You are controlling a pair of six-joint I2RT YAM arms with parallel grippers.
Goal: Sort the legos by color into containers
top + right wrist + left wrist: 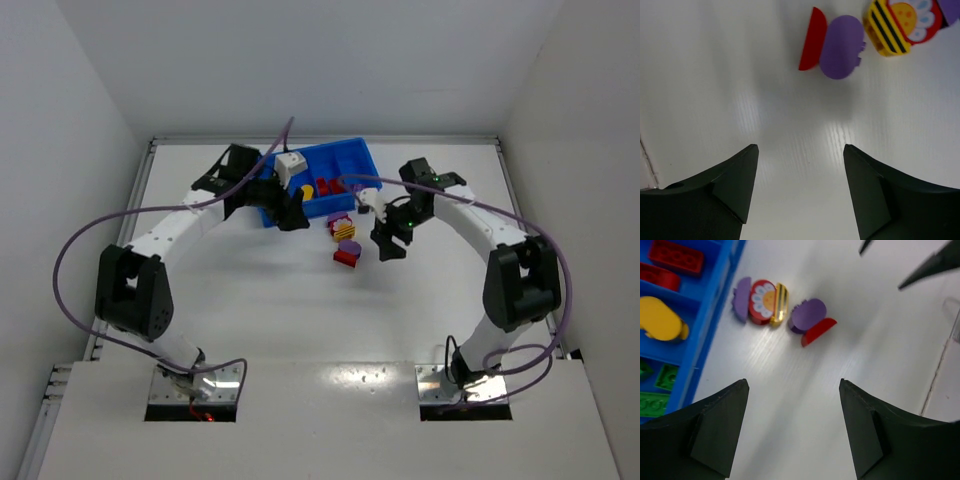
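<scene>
The blue tray (340, 144) stands at the back centre of the table. In the left wrist view its compartments (715, 315) hold red bricks (677, 257), a yellow piece (660, 320) and green bricks (655, 402). Loose legos lie on the table in front of it: a purple half-round (742, 299), a red flower piece (762, 301), a yellow striped brick (780, 304), a purple round brick (807, 314) (841, 46) and a red half-round (817, 331) (813, 40). My left gripper (295, 218) (793, 382) hangs open left of them, holding nothing. My right gripper (387, 248) (800, 146) hangs open on their right, likewise holding nothing.
The white table ends in a raised rim (505, 190) on the right and one at the back (430, 140), with grey walls beyond. Purple cables (65, 260) loop off both arms. The right gripper's fingertips (925, 270) show at the top right of the left wrist view.
</scene>
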